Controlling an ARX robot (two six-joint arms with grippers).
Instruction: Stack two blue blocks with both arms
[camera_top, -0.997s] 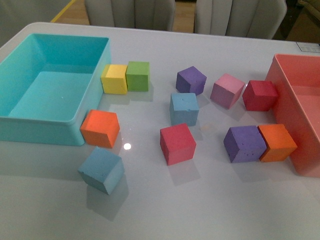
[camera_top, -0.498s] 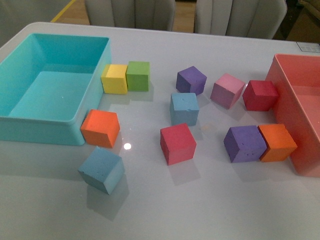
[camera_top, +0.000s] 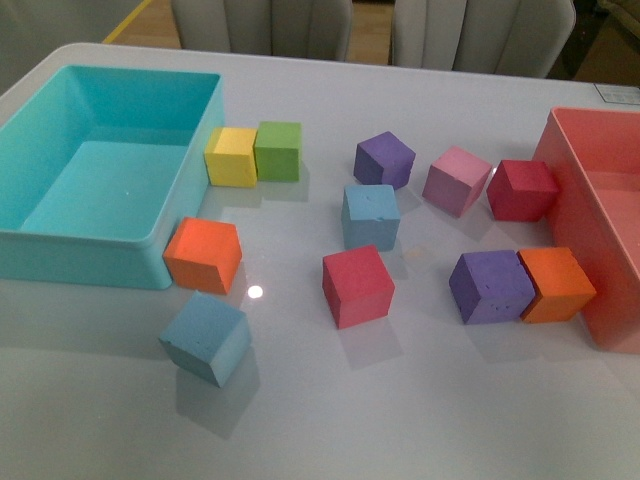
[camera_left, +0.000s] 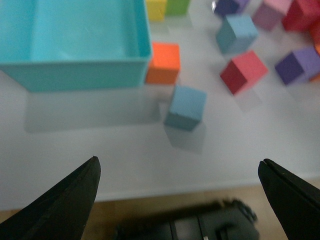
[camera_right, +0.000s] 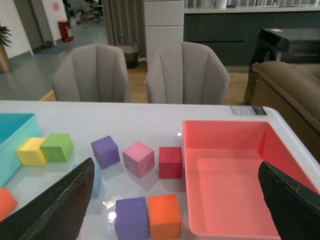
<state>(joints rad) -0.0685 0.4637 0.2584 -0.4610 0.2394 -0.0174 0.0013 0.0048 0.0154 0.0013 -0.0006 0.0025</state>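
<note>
Here, read from left to right, you see the turquoise bin (camera_top: 100, 250) at the left side of the table (camera_top: 430, 420), with an orange block (camera_top: 203, 255) just beside its near corner. In front of that lies the first blue block (camera_top: 205, 338), turned corner-on and standing free. The second blue block (camera_top: 370, 215) sits near the middle of the table, well apart from the first, with a red block (camera_top: 357, 286) just in front of it. The pink bin (camera_top: 590, 230) closes the right side. Compared with the pictures from a second ago, no block has moved. The whole front view has only slid very slightly rightward, which suggests a small camera shift. So you may judge that stacking has not yet begun, as both blue blocks rest on the table untouched. The left gripper (camera_left: 177, 165) is spread wide and empty, hanging back from the first blue block. The right gripper (camera_right: 176, 165) is likewise spread wide and empty, held above the table. The first blue block looks the easier one for your left arm.
</note>
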